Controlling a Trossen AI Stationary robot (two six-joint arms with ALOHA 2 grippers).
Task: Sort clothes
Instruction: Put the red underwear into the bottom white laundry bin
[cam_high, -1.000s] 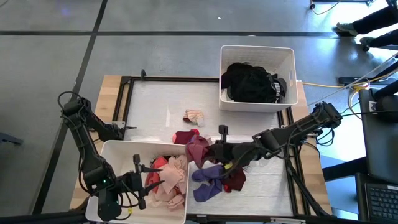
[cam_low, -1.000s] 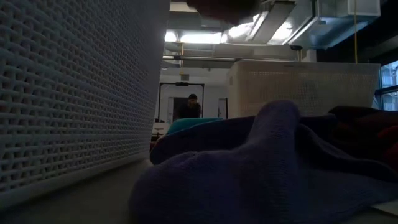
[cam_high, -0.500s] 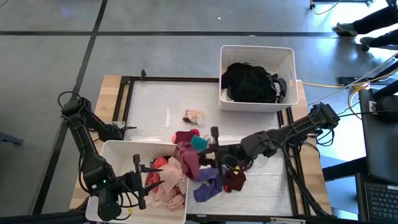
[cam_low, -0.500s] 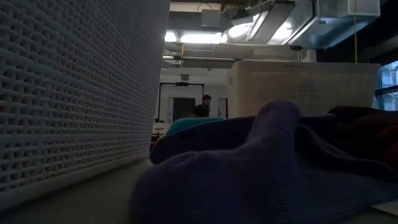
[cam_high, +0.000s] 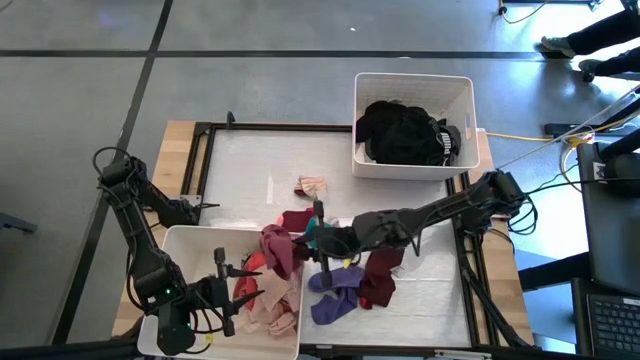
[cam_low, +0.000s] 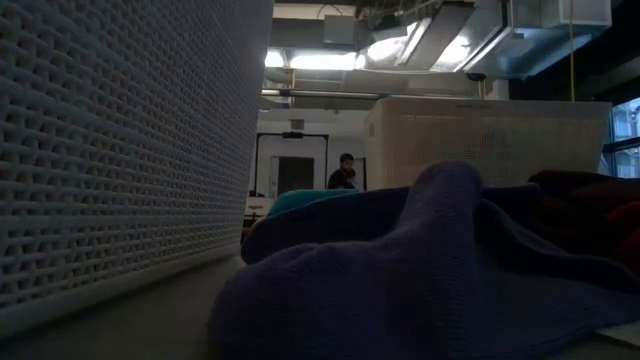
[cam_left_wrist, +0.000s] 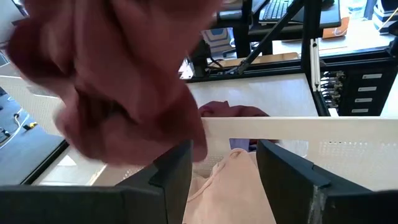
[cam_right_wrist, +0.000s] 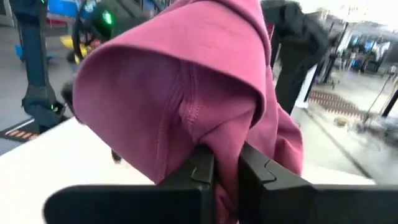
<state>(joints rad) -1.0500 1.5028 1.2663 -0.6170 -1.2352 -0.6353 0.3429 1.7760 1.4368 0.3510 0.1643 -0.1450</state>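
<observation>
Your right hand (cam_high: 312, 240) pinches a maroon garment (cam_high: 277, 250) between its fingers (cam_right_wrist: 202, 171), carrying it over the near bin's (cam_high: 190, 238) right wall. The garment hangs bunched, its long axis running down from the pinch; its lower end is cut off in the right wrist view, and in the left wrist view it is a blurred mass (cam_left_wrist: 118, 81) covering much of what lies beyond.

Below it, pink clothes (cam_high: 268, 300) lie in that bin. Just to the right, on the surface (cam_high: 250, 165), sit a teal piece (cam_high: 312, 232), a dark red piece (cam_high: 378, 275) and purple pieces (cam_high: 335, 292); a pale sock (cam_high: 312, 187) lies apart, farther back. The far bin (cam_high: 465, 100) holds black clothes (cam_high: 405, 133).

Your left hand (cam_high: 228, 283) rests over the near bin, fingers (cam_left_wrist: 177, 171) spread, holding nothing.

The low view shows the purple fabric (cam_low: 400, 270) up close beside a bin wall (cam_low: 120, 140), and a person (cam_low: 345, 172) far behind.
</observation>
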